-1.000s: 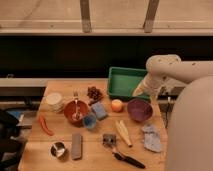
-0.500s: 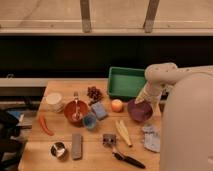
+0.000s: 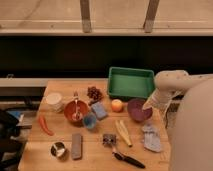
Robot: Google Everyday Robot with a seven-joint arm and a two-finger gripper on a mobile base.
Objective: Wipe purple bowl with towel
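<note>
**Towel not yet in hand**

Grey towel (image 3: pixel 151 138) lies at the front right of the table (image 3: pixel 95 152), just behind it the purple bowl (image 3: pixel 137 111). Gripper (image 3: pixel 148 105) sits at the bowl's right rim; grip state: part open, empty. Judgement: take the towel's bunched middle first.
</note>
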